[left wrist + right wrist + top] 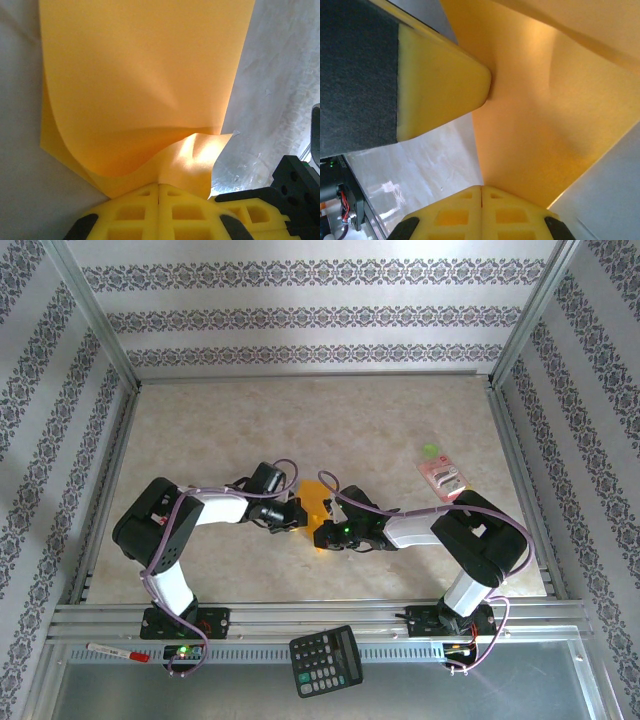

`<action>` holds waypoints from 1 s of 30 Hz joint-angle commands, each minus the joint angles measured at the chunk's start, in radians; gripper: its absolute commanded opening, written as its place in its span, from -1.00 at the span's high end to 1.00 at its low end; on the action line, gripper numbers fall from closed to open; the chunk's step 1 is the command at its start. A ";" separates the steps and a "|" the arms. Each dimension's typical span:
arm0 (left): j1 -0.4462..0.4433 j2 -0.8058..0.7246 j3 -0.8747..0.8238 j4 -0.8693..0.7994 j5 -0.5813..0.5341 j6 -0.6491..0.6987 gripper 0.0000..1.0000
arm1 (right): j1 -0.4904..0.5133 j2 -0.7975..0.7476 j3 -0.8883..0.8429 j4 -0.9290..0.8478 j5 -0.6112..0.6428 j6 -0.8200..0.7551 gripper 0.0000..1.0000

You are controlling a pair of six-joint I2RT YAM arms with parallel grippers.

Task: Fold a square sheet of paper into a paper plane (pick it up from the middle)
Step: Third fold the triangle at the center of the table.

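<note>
Paper [316,502]: mid-table, pinched up between both claws.
Left claw [159,186]: clamped on paper edge.
Right claw [481,187]: clamped on paper too.
Fold: align edges before you crease, keep tension low.

The orange-yellow paper sheet [315,496] is raised, curled over itself.

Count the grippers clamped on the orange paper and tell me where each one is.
2. The left gripper pinches the square sheet of paper from its left side, the right gripper from its right, mid-table. None seems hidden.
</note>
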 commanded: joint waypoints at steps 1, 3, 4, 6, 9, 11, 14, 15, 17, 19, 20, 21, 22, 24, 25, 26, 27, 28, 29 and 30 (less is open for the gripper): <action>0.035 0.036 0.031 -0.062 -0.055 0.046 1.00 | -0.007 0.049 -0.036 -0.207 0.046 -0.027 1.00; 0.048 0.045 0.050 -0.089 -0.066 0.066 1.00 | -0.006 0.051 -0.037 -0.215 0.046 -0.029 1.00; 0.056 0.050 0.058 -0.099 -0.069 0.075 1.00 | -0.007 0.054 -0.037 -0.220 0.046 -0.031 1.00; 0.072 0.058 0.073 -0.116 -0.072 0.090 1.00 | -0.007 0.052 -0.040 -0.225 0.047 -0.031 1.00; 0.099 0.071 0.092 -0.134 -0.067 0.106 1.00 | -0.006 0.047 -0.043 -0.234 0.050 -0.031 1.00; 0.111 0.073 0.101 -0.135 -0.069 0.107 1.00 | -0.007 0.046 -0.043 -0.237 0.052 -0.032 1.00; 0.125 0.084 0.113 -0.136 -0.079 0.109 1.00 | -0.007 0.045 -0.045 -0.242 0.052 -0.032 1.00; 0.131 0.088 0.118 -0.135 -0.078 0.111 1.00 | -0.006 0.044 -0.046 -0.243 0.052 -0.034 1.00; 0.153 0.095 0.121 -0.131 -0.079 0.112 1.00 | -0.006 0.041 -0.048 -0.248 0.056 -0.036 1.00; 0.174 0.094 0.121 -0.119 -0.082 0.110 1.00 | -0.007 0.040 -0.049 -0.249 0.055 -0.037 1.00; 0.184 0.096 0.121 -0.115 -0.081 0.108 1.00 | -0.007 0.038 -0.052 -0.248 0.055 -0.035 1.00; 0.189 0.096 0.123 -0.111 -0.078 0.108 1.00 | -0.006 0.037 -0.052 -0.248 0.055 -0.035 1.00; 0.199 0.093 0.125 -0.110 -0.075 0.107 1.00 | -0.006 0.036 -0.054 -0.248 0.055 -0.037 1.00; 0.210 0.076 0.119 -0.084 -0.055 0.092 1.00 | -0.007 0.033 -0.054 -0.249 0.053 -0.041 1.00; 0.212 0.056 0.108 -0.066 -0.044 0.079 1.00 | -0.007 0.032 -0.053 -0.251 0.053 -0.045 1.00; 0.209 0.030 0.094 -0.047 -0.028 0.066 0.99 | -0.008 0.031 -0.050 -0.253 0.050 -0.048 1.00; 0.203 0.004 0.075 -0.027 -0.015 0.047 0.97 | -0.007 0.029 -0.048 -0.253 0.050 -0.051 1.00; 0.191 -0.030 0.048 -0.001 0.003 0.028 0.95 | -0.009 0.027 -0.048 -0.253 0.049 -0.054 1.00; 0.175 -0.059 0.026 0.014 0.011 0.015 0.95 | -0.008 0.025 -0.047 -0.253 0.047 -0.055 1.00; 0.154 -0.090 -0.001 0.024 0.011 -0.001 0.95 | -0.007 0.022 -0.045 -0.254 0.048 -0.057 1.00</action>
